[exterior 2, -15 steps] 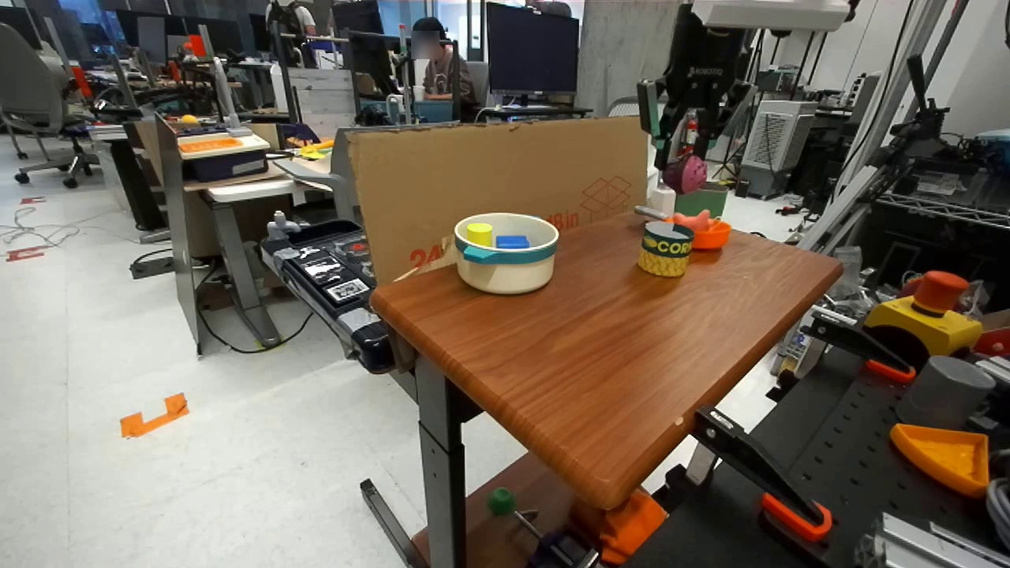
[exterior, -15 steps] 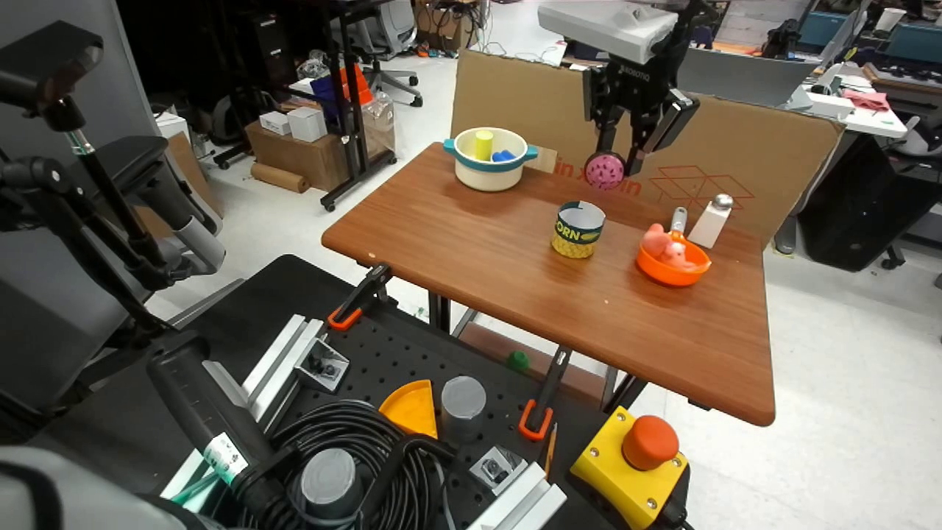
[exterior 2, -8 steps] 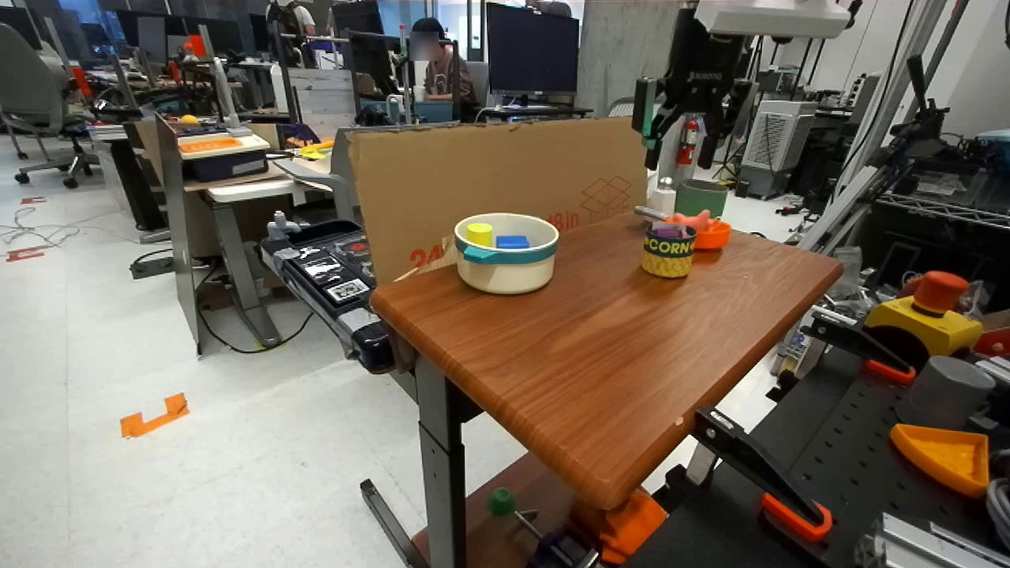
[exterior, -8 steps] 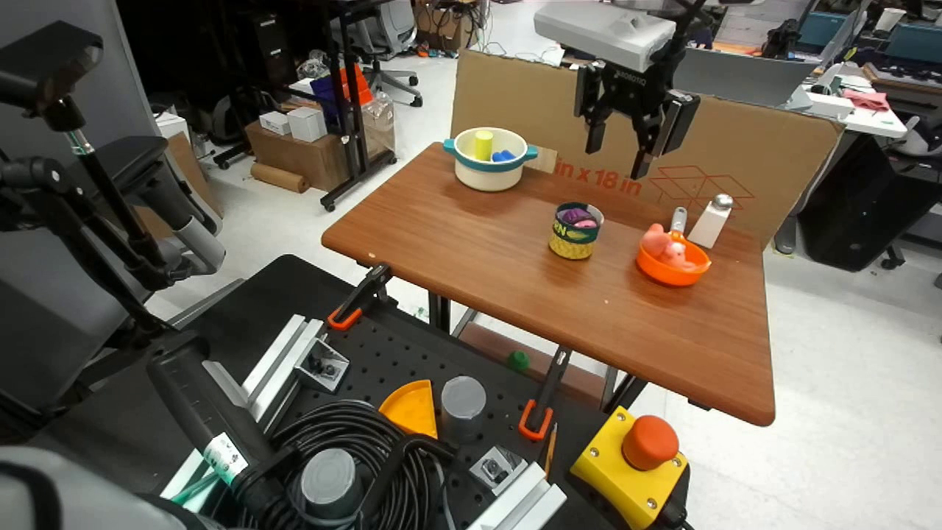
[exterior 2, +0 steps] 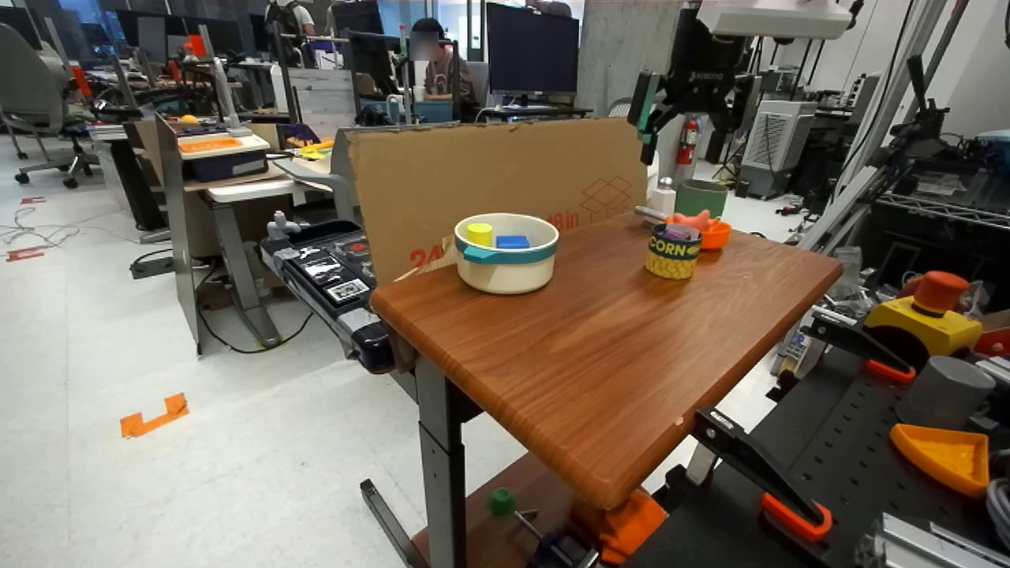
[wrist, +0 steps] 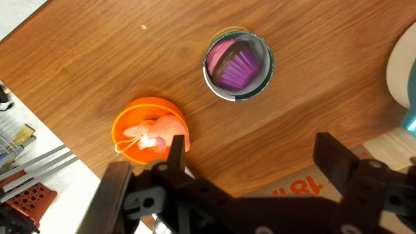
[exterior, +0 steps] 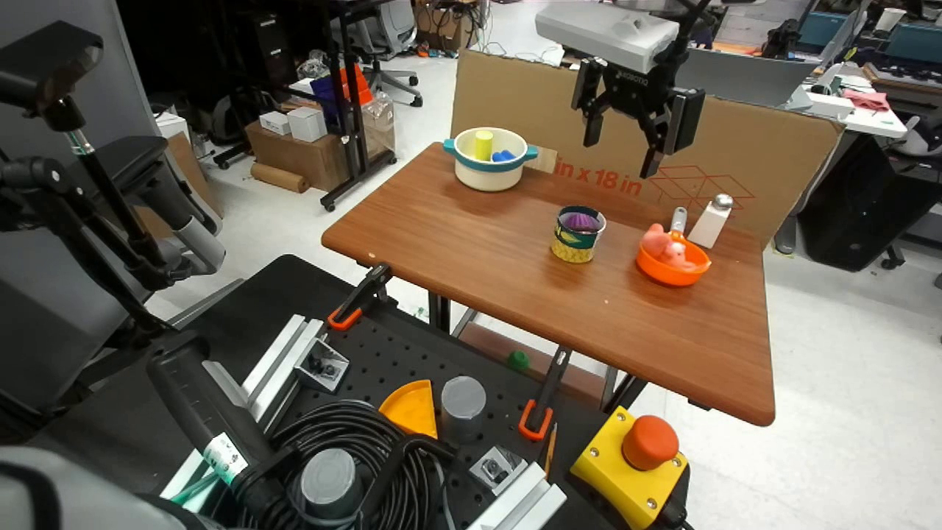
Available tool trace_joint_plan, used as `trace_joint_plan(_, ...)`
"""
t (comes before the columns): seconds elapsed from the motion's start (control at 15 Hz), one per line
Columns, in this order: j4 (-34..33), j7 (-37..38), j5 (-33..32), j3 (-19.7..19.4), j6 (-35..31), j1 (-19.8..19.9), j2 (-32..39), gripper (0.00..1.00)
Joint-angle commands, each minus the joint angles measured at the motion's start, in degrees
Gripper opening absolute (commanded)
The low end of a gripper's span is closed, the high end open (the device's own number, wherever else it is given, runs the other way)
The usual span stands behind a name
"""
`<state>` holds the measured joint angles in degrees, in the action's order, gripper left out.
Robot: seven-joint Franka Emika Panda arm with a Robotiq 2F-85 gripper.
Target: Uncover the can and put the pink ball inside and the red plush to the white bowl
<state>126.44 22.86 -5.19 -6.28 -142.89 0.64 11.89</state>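
Gripper [exterior: 620, 153] is spread wide, with nothing held. One second ago the cupcake [wrist: 233, 66] was gripped; it has since been released into the can [exterior: 573, 252], which has been turned slightly. On the table [exterior: 471, 235], the white bowl [exterior: 489, 180] is occupied by a yellow cylinder [exterior: 483, 143] and a blue piece [exterior: 503, 156], and the orange bowl [exterior: 671, 277] by the plush [wrist: 169, 128]. In the can the cupcake is seen tilted, its pink top and purple base visible. The gripper is pointed downward, well above the table.
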Motion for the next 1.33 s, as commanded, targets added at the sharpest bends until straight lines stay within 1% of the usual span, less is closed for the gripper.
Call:
trace_joint_plan(0.0, 0.07, -0.32, 0.06, -1.10, -0.25, 0.95, -1.40, 1.00)
trace_joint_plan(0.33, -1.41, 0.61, -0.34, -3.15, -0.05, 2.41, -0.56, 1.00)
trace_joint_plan(0.73, -0.20, 0.55, -1.16, -3.23, -1.74, 2.03, -0.69, 1.00)
trace_joint_plan(1.0, -0.07, 2.17, -4.02, -4.10, -5.53, 1.51, 0.71, 1.00)
trace_joint_plan(1.27, -1.87, 4.97, -7.14, -5.56, -5.50, 1.43, 3.35, 1.00)
